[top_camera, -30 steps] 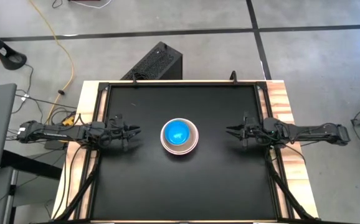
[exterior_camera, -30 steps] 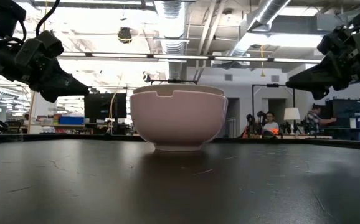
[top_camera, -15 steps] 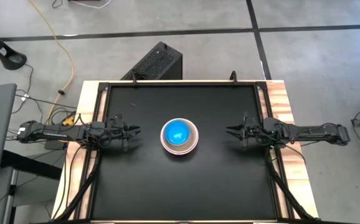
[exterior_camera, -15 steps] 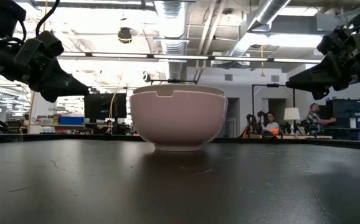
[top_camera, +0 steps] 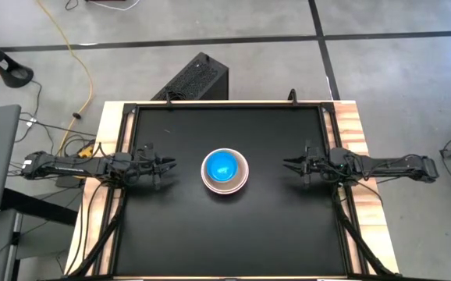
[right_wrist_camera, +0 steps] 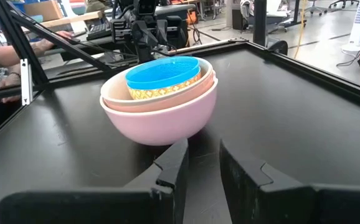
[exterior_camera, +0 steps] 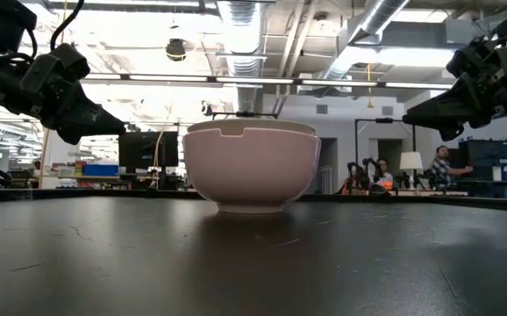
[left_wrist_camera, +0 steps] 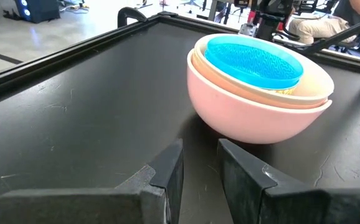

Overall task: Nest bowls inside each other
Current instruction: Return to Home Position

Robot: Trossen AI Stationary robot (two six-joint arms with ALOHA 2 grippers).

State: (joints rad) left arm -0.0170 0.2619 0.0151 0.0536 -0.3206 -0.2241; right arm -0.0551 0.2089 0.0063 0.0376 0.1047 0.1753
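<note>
The bowls stand nested as one stack (top_camera: 225, 171) in the middle of the black table. A pink bowl (left_wrist_camera: 242, 118) is outermost and rests on its base. A cream bowl (left_wrist_camera: 311, 84) sits inside it, and a small blue bowl (right_wrist_camera: 162, 73) sits on top. My left gripper (top_camera: 169, 165) hovers near the table's left edge, pointing at the stack, open with a narrow gap (left_wrist_camera: 200, 146). My right gripper (top_camera: 288, 165) mirrors it near the right edge, open by a similar gap (right_wrist_camera: 203, 144). Neither has anything between its fingers.
A raised black frame (top_camera: 225, 104) runs round the table top. A black box (top_camera: 194, 78) stands on the floor beyond the far edge, and cables (top_camera: 77, 117) lie at the left. People sit in the room behind (exterior_camera: 378, 178).
</note>
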